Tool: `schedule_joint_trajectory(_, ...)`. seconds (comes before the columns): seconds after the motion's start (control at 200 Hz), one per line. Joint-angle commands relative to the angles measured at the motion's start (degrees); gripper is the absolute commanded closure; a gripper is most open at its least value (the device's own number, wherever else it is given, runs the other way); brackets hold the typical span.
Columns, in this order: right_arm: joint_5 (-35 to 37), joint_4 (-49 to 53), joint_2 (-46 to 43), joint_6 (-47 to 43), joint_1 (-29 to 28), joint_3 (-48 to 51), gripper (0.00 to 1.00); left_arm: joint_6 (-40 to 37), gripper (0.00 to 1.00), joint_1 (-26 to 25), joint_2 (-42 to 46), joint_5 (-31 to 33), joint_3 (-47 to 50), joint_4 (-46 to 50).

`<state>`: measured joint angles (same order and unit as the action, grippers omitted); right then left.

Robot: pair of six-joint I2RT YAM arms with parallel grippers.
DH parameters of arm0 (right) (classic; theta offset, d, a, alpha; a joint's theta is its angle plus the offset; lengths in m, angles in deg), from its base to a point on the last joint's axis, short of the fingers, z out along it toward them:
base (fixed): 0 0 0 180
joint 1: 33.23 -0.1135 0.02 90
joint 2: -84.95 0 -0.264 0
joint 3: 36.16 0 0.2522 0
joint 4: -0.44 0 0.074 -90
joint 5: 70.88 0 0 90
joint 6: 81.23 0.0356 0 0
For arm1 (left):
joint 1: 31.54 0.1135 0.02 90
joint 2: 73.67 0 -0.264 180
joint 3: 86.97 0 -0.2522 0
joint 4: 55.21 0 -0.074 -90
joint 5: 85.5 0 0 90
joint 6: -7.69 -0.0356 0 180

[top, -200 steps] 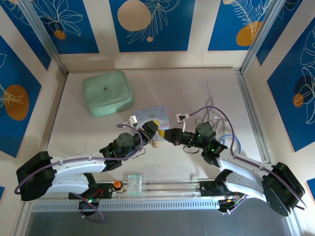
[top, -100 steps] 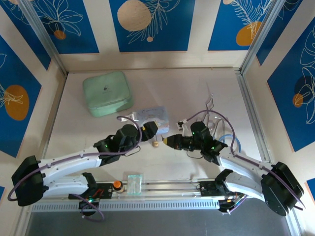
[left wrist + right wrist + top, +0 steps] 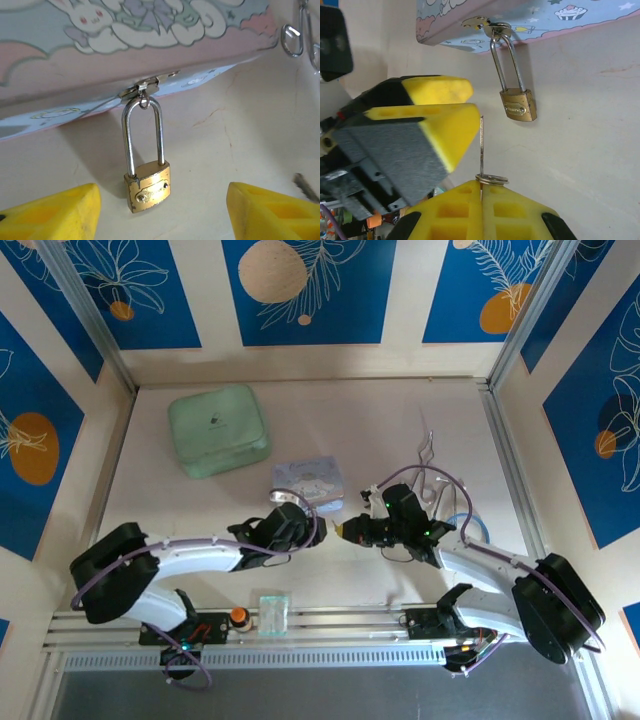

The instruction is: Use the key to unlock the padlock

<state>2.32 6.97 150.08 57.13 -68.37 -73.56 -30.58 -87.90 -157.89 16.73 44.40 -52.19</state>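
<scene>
Both arms have closed in on the padlock, hung from the hasp of the tin mid-bench. The left gripper jaws stand open astride it; the right gripper jaws pinch the key, so insertion can follow.

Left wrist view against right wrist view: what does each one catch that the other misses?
Left wrist view: the bunny print on the tin and a wire hook at the right. Right wrist view: the key, pinched in the shut right gripper, its blade just short of the padlock. Both: the padlock hooked through the tin's latch.
</scene>
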Motion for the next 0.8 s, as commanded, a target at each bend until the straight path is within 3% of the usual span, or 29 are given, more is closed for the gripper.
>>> schedule_joint_trajectory(0.0, -1.64, 0.23, 0.33, -1.84, 0.65, -0.97, 1.0, 0.82, 0.35, 1.92, -3.5, -3.64, -1.37, -4.03)
schedule_joint_trajectory(0.095, -2.42, -0.55, 1.01, -1.78, 1.34, -0.8, 1.0, 3.34, 0.37, 3.96, -6.95, -6.99, -0.12, -9.51)
schedule_joint_trajectory(0.2, -2.54, -0.74, 1.4, -2.3, 1.39, -0.63, 1.0, 1.66, 0.38, 3.88, -8.56, -5.79, -2.83, -6.07)
schedule_joint_trajectory(0.35, -3.09, -2.29, 2.41, -2.15, 2.21, 0.64, 1.0, 2.38, 0.42, 4.06, -10.63, -6.6, -3.18, -8.38)
schedule_joint_trajectory(0.575, -3.33, -4.57, 4.36, -1.87, 2.04, 1.69, 1.0, 3.47, 0.61, 3.71, -11.58, -5.64, -3.01, -7.28)
schedule_joint_trajectory(0.635, -3.49, -5.84, 5.61, -1.72, 1.78, 1.88, 1.0, 3.39, 0.71, 3.62, -11.44, -4.99, -3.01, -6.55)
schedule_joint_trajectory(0.72, -4.82, -9.68, 7.94, -0.84, 1.87, 2.73, 1.0, 3.93, 0.73, 3.62, -11.62, -4.5, -2.81, -6.41)
schedule_joint_trajectory(0.795, -7.12, -14.6, 10.55, 0.88, 2.43, 3.76, 1.0, 4.22, 0.82, 3.62, -11.75, -4.17, -2.38, -7.03)
